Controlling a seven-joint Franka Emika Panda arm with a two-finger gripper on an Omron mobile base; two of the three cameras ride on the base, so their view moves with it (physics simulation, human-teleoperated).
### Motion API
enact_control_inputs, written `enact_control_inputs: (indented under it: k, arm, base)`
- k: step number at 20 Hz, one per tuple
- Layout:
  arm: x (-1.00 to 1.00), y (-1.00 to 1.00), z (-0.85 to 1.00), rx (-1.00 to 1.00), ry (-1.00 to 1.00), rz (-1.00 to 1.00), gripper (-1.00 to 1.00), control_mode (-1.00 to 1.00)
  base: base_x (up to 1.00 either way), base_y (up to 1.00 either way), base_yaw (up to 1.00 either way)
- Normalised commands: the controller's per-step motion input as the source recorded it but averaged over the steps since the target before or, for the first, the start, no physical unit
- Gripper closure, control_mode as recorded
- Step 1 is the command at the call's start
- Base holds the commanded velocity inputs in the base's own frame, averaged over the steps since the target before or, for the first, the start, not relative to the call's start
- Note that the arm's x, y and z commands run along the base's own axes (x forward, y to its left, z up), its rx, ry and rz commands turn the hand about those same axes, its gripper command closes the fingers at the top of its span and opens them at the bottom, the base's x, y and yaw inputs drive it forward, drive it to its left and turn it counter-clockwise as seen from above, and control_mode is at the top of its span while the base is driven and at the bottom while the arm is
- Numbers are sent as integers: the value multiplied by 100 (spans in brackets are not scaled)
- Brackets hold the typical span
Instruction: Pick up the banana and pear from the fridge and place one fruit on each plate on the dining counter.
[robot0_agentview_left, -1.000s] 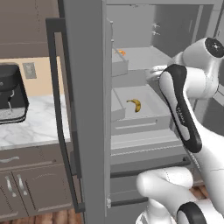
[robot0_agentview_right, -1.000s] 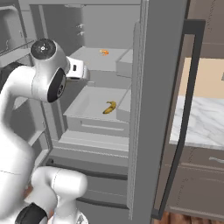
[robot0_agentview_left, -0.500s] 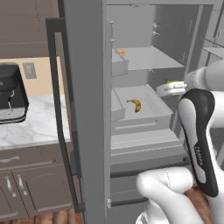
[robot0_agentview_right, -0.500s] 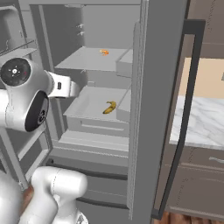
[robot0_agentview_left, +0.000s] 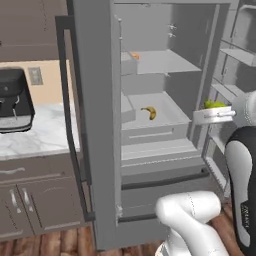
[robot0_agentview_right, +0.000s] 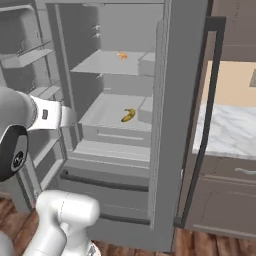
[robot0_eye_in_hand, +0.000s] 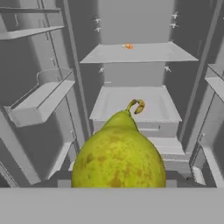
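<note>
1. A black coffee machine (robot0_agentview_left: 14, 100) sits on the marble bench (robot0_agentview_left: 35, 137) left of the fridge (robot0_agentview_left: 95, 125), clear of the work.
2. The banana (robot0_agentview_left: 148, 112) lies on the fridge's middle shelf (robot0_agentview_left: 165, 112), awaiting its own trip.
3. The pear (robot0_eye_in_hand: 118, 155) sits clamped in the gripper's (robot0_agentview_left: 216, 109) jaws, outside the shelves, probably so it clears them on the way to a plate.

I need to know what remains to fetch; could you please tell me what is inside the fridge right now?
Inside the fridge, the banana lies on the middle shelf and a small orange item sits on the upper shelf. The pear is out in front. The bottom drawer's contents are hidden.
</note>
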Motion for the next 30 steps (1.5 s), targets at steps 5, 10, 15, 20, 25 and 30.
enact_control_inputs:
  k: [5,10,15,20,25,30]
  arm:
    - [0,0,0,0,0,0,100,100]
    - [0,0,0,0,0,0,100,100]
    - [0,0,0,0,0,0,100,100]
    - [0,0,0,0,0,0,100,100]
    - [0,0,0,0,0,0,100,100]
    - [0,0,0,0,0,0,100,100]
  base:
    - [-100,-1,0]
    - [-100,14,5]
    - [-70,46,54]
    - [0,30,98]
    - [0,3,100]
    - [0,0,100]
